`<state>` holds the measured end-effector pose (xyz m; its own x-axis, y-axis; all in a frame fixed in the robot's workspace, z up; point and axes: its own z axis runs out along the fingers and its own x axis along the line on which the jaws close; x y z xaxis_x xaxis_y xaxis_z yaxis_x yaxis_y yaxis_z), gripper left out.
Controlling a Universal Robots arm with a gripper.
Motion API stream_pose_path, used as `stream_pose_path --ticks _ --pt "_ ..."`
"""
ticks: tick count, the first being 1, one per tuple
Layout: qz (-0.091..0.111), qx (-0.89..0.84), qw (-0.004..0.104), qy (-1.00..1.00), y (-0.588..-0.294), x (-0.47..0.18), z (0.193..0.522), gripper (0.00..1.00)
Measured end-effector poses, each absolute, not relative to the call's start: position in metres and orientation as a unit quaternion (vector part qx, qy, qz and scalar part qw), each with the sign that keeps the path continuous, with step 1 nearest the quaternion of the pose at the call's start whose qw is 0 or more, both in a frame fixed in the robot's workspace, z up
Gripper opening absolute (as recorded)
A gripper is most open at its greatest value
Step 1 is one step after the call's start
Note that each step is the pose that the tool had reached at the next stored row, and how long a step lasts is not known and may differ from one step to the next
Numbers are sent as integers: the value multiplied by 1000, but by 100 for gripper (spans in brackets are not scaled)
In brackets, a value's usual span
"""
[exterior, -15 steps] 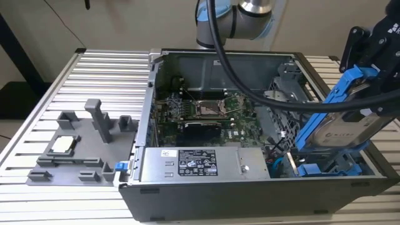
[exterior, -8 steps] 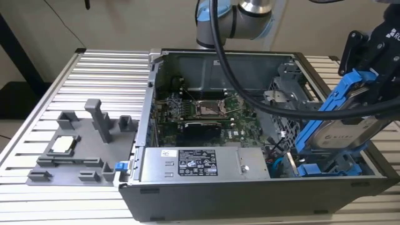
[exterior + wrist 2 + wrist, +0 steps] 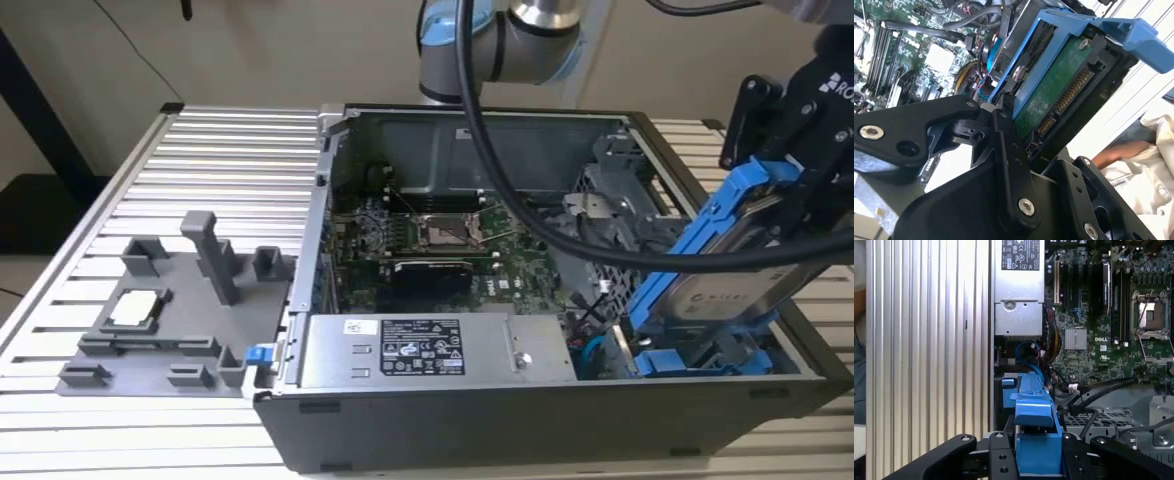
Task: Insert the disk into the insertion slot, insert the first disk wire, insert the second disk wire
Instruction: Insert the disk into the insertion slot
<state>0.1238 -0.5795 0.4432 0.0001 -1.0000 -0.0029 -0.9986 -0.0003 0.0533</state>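
1. Watching from my console, I saw the gripper [image 3: 771, 165] clamped on the disk [image 3: 721, 275]. Its fingers [image 3: 1004, 135] were pressed against the blue carrier, so the tool was closed on its load.
2. The disk hung tilted in the air past the end of the power-supply box [image 3: 407, 350] on the exterior view's right, with its upper part above that box's top. Its lower end came down near the blue tabs of the insertion slot [image 3: 674, 358], just beyond the same end of the box. I could not tell whether the two touched.
3. I judged the first step to be under way and unfinished, because the disk was not seated in the slot. Both wire steps were untouched as far as I could see.
4. The second wrist view gave me what the exterior view hid: the disk's green underside and its connector [image 3: 1069, 95]. The connector's contacts were bare, with nothing plugged in. That view also caught a person's sleeve [image 3: 1141, 172] beyond the disk.
5. The first wrist view looked along the carrier's blue edge toward the power-supply box. A blue cable [image 3: 1030, 349] was coiled just beside the box, and the motherboard [image 3: 1094, 355] lay alongside it. I could not tell whether that cable was one of the disk wires.
6. The exterior view gave me the disk's tilt. It also showed a grey fixture plate [image 3: 160, 330] on the ribbed table [image 3: 200, 170], close beside the power-supply box on the exterior view's left.
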Motion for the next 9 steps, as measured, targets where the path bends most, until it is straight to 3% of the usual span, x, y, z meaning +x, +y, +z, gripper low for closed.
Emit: stream_pose_path --ticks 9 --pt "-20 711 18 -703 -580 128 435 33"
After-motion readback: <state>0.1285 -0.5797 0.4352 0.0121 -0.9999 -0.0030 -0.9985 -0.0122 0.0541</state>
